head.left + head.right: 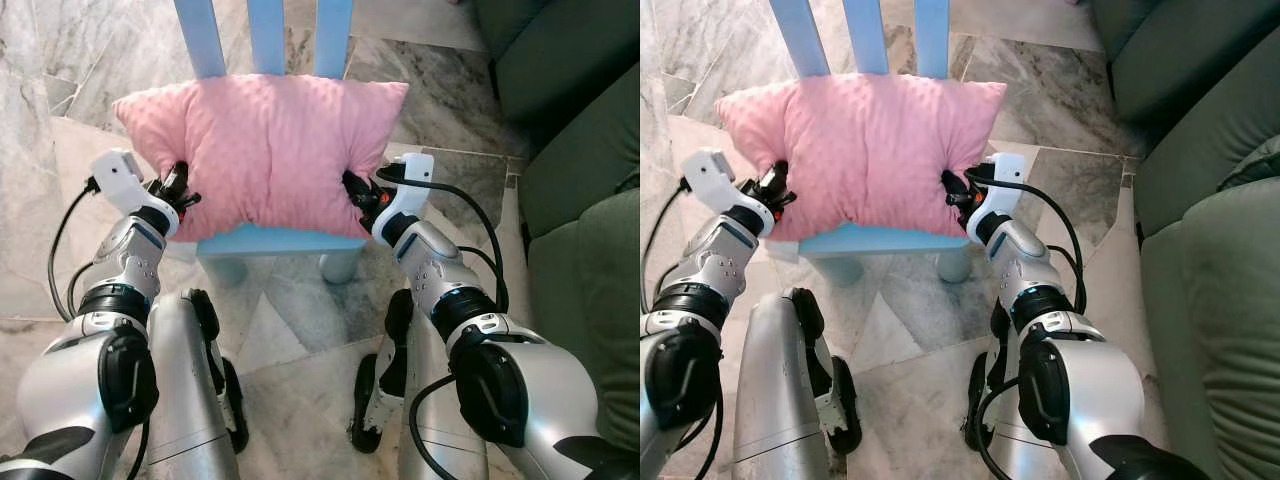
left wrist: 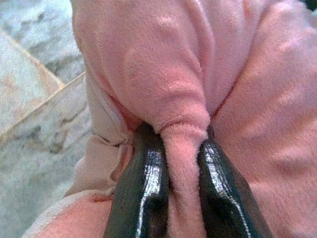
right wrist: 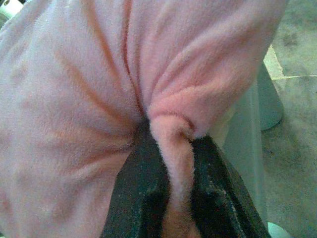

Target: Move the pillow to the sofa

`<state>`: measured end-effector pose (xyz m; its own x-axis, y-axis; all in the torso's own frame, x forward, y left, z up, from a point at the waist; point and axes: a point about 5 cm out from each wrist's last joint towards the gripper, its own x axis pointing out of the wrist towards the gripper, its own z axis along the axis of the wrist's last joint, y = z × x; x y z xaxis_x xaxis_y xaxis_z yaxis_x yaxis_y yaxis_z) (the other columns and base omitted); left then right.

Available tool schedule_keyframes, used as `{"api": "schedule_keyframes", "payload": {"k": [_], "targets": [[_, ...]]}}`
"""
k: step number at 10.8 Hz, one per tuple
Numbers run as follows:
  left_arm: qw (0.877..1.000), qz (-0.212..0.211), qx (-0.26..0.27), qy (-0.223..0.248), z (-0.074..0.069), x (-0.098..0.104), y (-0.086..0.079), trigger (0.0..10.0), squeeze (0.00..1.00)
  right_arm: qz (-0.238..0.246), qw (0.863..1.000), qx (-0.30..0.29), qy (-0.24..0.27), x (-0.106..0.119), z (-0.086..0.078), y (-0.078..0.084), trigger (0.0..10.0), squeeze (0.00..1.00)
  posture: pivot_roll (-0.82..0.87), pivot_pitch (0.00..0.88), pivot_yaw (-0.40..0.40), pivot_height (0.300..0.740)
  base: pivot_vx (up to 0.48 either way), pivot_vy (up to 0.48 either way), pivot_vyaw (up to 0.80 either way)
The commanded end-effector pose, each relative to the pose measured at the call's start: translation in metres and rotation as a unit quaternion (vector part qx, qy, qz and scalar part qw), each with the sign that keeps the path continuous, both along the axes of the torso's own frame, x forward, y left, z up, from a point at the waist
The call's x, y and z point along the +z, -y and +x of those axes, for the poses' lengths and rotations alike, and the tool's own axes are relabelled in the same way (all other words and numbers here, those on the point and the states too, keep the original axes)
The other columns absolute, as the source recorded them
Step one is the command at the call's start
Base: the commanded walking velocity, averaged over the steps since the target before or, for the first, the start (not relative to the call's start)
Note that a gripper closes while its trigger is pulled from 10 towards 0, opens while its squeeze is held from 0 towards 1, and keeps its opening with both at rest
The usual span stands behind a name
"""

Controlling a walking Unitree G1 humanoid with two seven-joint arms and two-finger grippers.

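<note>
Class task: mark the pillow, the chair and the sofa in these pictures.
pillow [image 1: 265, 150], left eye view, middle of its pink front.
chair [image 1: 265, 241], left eye view, front edge of the blue seat.
sofa [image 1: 590, 290], left eye view, green cushion.

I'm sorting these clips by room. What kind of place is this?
Probably a living room at home: a green sofa on the right, marble floor, and a pink pillow on a blue chair.

Soft pink fleece pillow [image 1: 265, 150] with dimpled nap, glossy black fingers [image 2: 143, 193] of the left gripper [image 2: 181, 198], smooth painted light blue chair [image 1: 265, 240], polished veined marble floor [image 1: 420, 90], matt green cloth sofa [image 1: 590, 150]
</note>
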<state>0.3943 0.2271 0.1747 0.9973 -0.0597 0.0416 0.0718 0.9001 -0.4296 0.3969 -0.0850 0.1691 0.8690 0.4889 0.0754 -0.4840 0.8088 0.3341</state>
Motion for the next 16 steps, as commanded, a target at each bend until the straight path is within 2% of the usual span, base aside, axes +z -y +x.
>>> {"api": "schedule_keyframes", "payload": {"k": [1,3,4,5,6,8,9,10,12,13,14,16], "targets": [[0.999,0.018,-0.031,-0.02,-0.004,-0.016,0.009,0.0,0.0,-0.003,1.0,0.011,-0.014,-0.012,-0.005,-0.005,0.0,0.0,0.06,0.563,-0.063,0.48,0.0,0.0,0.0],[0.998,0.049,-0.028,0.011,-0.009,-0.014,0.007,0.0,0.0,-0.013,1.0,0.005,0.005,-0.011,-0.006,-0.001,0.0,0.0,0.06,0.552,-0.062,0.48,0.0,0.0,0.0],[0.996,0.084,-0.03,0.031,-0.012,-0.009,0.007,0.0,0.0,-0.021,1.0,0.001,0.017,-0.01,-0.006,0.002,0.0,0.0,0.06,0.539,-0.061,0.48,0.0,0.0,0.0],[0.989,0.126,-0.017,0.071,-0.02,0.003,0.003,0.0,0.0,-0.034,0.998,-0.02,0.05,-0.005,-0.006,0.009,0.0,0.0,0.06,0.516,-0.06,0.48,0.0,0.0,0.0],[0.987,0.139,-0.01,0.084,-0.024,0.007,0.002,0.0,0.0,-0.035,0.997,-0.024,0.064,-0.002,-0.007,0.012,0.0,0.0,0.06,0.5,-0.059,0.48,0.0,0.0,0.0],[0.978,0.166,0.01,0.129,-0.042,0.017,0.004,0.0,0.0,-0.051,0.99,-0.043,0.127,0.008,-0.016,0.019,0.0,0.0,0.04,0.44,-0.063,0.48,0.0,0.0,0.0],[0.979,0.16,0.014,0.127,-0.047,0.015,0.008,0.0,0.0,-0.055,0.988,-0.043,0.141,0.009,-0.02,0.021,0.0,0.0,0.04,0.411,-0.063,0.48,0.0,0.0,0.0],[0.979,0.162,0.01,0.121,-0.061,0.01,0.017,0.0,0.0,-0.067,0.984,-0.039,0.163,0.013,-0.033,0.024,0.0,0.0,0.03,0.381,-0.062,0.48,0.0,0.0,0.0],[0.982,0.156,-0.001,0.106,-0.078,-0.001,0.027,0.0,0.0,-0.089,0.98,-0.047,0.17,0.016,-0.05,0.032,0.0,0.0,0.01,0.337,-0.056,0.48,0.0,0.0,0.0],[0.983,0.157,-0.007,0.094,-0.083,-0.009,0.032,0.0,0.0,-0.112,0.977,-0.059,0.169,0.013,-0.061,0.042,0.0,0.0,0.01,0.3,-0.047,0.48,0.0,0.0,0.0],[0.982,0.161,-0.011,0.096,-0.087,-0.009,0.036,0.0,0.0,-0.132,0.973,-0.087,0.169,0.012,-0.075,0.052,0.0,0.0,0.0,0.274,-0.038,0.48,0.0,0.0,0.0],[0.982,0.168,-0.013,0.088,-0.09,-0.012,0.038,0.0,0.0,-0.138,0.964,-0.144,0.175,0.016,-0.086,0.054,0.0,0.0,-0.01,0.22,-0.022,0.48,0.0,0.0,0.0]]}}
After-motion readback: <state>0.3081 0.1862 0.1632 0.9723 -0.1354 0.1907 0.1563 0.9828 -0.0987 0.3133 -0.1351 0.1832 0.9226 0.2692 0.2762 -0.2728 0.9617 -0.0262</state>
